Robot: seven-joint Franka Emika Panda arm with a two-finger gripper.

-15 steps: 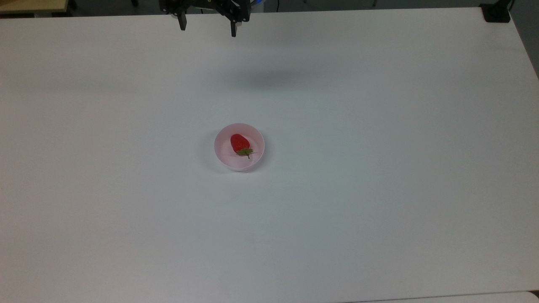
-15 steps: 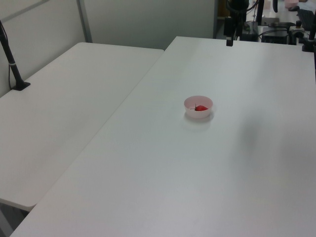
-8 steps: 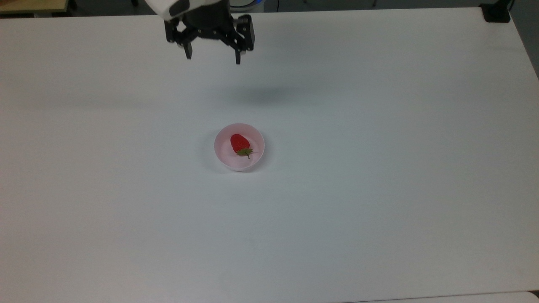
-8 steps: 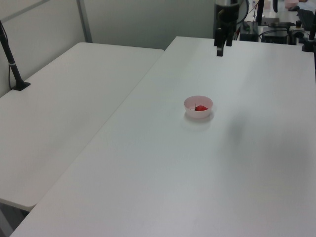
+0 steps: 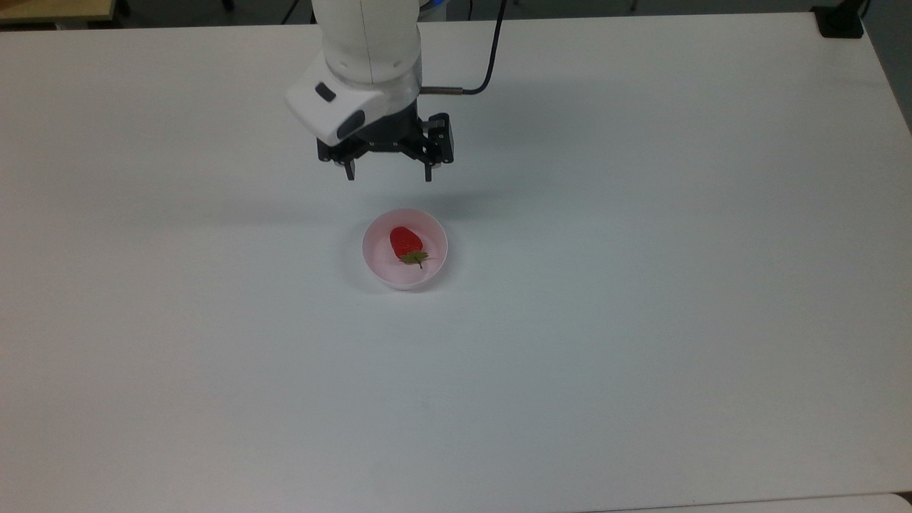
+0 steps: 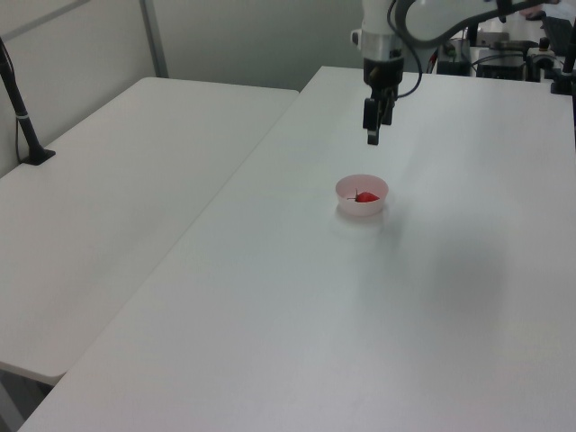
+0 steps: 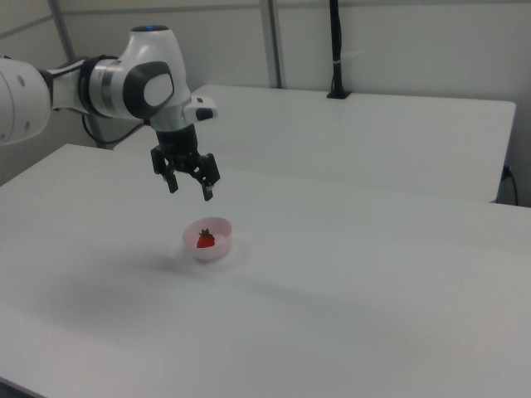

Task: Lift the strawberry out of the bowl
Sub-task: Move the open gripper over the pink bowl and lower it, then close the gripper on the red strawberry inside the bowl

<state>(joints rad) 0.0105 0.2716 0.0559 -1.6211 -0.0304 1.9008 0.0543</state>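
Strawberry [image 5: 405, 243] sits in the bowl [image 5: 375, 258] mid-table; my pincer [image 5: 389, 175], fingers apart, has swept in from the table's far edge and now hangs near it, ready to descend.

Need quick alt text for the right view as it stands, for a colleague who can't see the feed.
A white robot arm holds its open gripper in the air above a small pink bowl with a red strawberry lying inside, on a plain white table. The fingers point down and touch nothing. A second white table stands behind.
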